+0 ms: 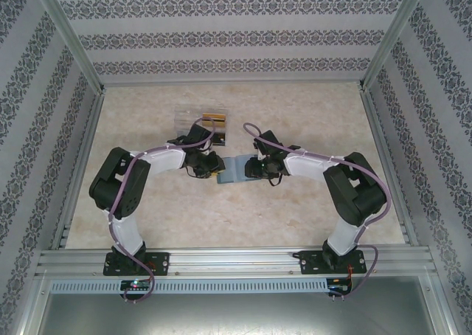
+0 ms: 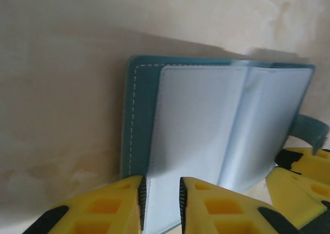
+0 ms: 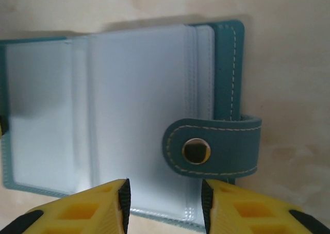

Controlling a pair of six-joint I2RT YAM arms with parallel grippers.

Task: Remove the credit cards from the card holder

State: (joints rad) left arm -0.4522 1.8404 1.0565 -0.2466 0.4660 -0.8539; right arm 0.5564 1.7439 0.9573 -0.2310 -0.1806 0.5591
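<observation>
Two end effectors flank the open card holder (image 1: 234, 169) on the tabletop (image 1: 295, 217): the left end effector (image 2: 161, 205) has its fingers narrowly parted around a clear sleeve (image 2: 196, 136), the right end effector (image 3: 165, 208) is partly open near the clasp tab (image 3: 211, 149). Credit cards (image 1: 199, 118) lie in a clear tray just beyond, far-left

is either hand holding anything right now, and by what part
Nothing looks gripped. The left hand and right hand are open over the near edge of the open wallet; touching cannot be told.
</observation>
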